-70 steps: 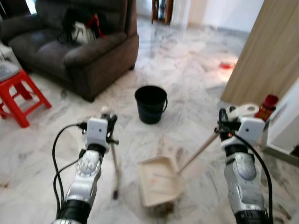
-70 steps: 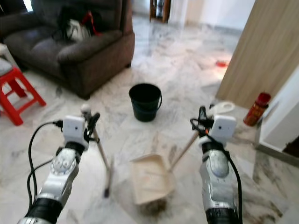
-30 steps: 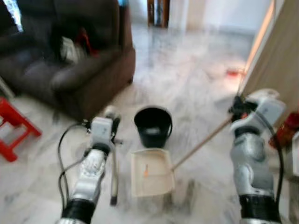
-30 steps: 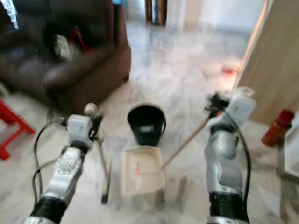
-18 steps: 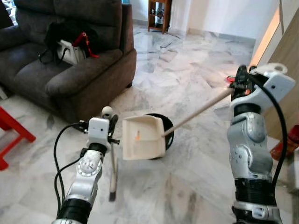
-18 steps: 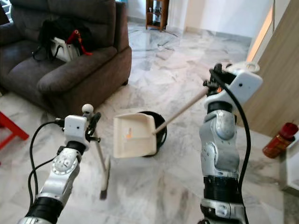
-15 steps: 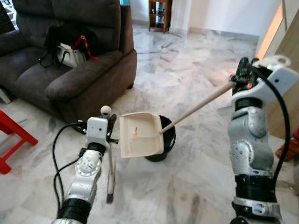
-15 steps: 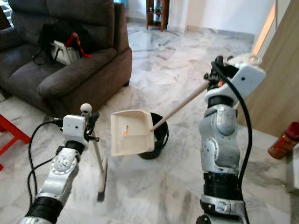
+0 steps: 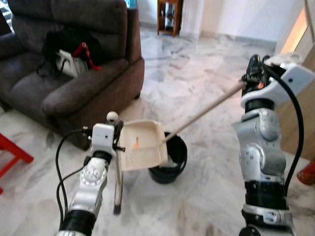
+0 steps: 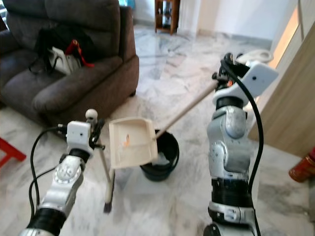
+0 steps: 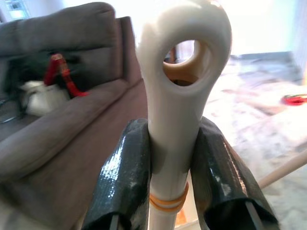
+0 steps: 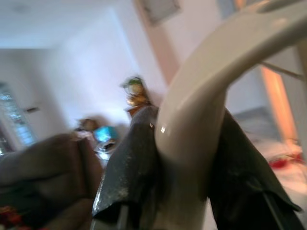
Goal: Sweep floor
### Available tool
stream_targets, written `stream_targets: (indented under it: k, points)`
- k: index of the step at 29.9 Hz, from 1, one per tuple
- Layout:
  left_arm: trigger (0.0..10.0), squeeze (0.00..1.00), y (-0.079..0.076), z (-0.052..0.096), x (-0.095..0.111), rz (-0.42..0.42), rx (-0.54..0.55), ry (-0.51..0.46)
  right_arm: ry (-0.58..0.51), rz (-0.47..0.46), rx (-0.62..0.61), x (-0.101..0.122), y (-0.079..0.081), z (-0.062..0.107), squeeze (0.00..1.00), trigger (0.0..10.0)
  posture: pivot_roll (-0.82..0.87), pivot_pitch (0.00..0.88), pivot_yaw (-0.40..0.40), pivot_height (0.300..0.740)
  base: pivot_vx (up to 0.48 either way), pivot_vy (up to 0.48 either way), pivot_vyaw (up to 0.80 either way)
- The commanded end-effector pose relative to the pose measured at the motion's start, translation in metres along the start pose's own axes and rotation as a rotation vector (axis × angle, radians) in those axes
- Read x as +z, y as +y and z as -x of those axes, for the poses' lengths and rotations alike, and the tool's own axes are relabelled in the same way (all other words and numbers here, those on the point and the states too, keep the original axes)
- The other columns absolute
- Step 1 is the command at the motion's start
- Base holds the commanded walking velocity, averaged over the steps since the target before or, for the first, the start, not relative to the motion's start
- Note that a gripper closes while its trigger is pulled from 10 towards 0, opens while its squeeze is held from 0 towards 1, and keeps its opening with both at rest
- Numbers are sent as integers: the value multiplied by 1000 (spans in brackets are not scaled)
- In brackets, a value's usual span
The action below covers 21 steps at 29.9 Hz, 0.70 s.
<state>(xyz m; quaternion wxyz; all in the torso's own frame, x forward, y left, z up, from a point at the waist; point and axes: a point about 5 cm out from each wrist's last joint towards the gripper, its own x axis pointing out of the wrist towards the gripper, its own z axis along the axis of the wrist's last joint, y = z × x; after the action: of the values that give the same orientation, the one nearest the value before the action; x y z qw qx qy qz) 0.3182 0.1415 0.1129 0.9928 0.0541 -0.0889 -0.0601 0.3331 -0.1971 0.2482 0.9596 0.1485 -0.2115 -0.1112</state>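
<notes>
My right gripper (image 9: pixel 254 74) is shut on the cream handle of a long-handled dustpan (image 9: pixel 141 144). The pan hangs tilted in the air over the near left rim of a black bucket (image 9: pixel 170 158), with a small orange scrap stuck on it. My left gripper (image 9: pixel 117 133) is shut on the top of a broom (image 9: pixel 117 182), which stands upright with its head on the marble floor. In the left wrist view both fingers (image 11: pixel 122 177) clamp the broom's white looped handle end (image 11: pixel 178 72). In the right wrist view the fingers (image 12: pixel 132 163) grip the dustpan's curved handle (image 12: pixel 201 120).
A dark grey sofa (image 9: pixel 74 69) with a black bag (image 9: pixel 64 46) on it stands at the left. A red stool (image 9: pixel 11 156) is at the far left edge. A wooden panel (image 10: pixel 290 98) and a red bottle (image 10: pixel 302 169) are at the right. A wooden cabinet (image 9: pixel 169 17) stands in the back.
The view has shifted as I moved. The dustpan went from flat on the floor up into the air and now sits tilted over the bucket's rim. The broom stays upright.
</notes>
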Motion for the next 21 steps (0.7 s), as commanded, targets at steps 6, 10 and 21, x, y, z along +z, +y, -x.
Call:
stream_targets:
  k: [6, 10, 21]
  points:
    - [10000, 0, 6, -5, 13, -13, 8, -65, -86, -41, 54, 18, 17, -2, 0, 10000, -91, 0, 16, 740, 424, 0, 0]
    - [10000, 0, 7, -5, 15, -5, 11, -76, -85, -44, 55, 18, 17, -2, 0, 10000, -91, 0, 17, 740, 278, 0, 0]
    - [10000, 0, 7, -5, 16, 2, 6, -85, -108, -36, 80, 20, 22, 1, 0, 10000, -89, 0, 18, 740, 0, 0, 0]
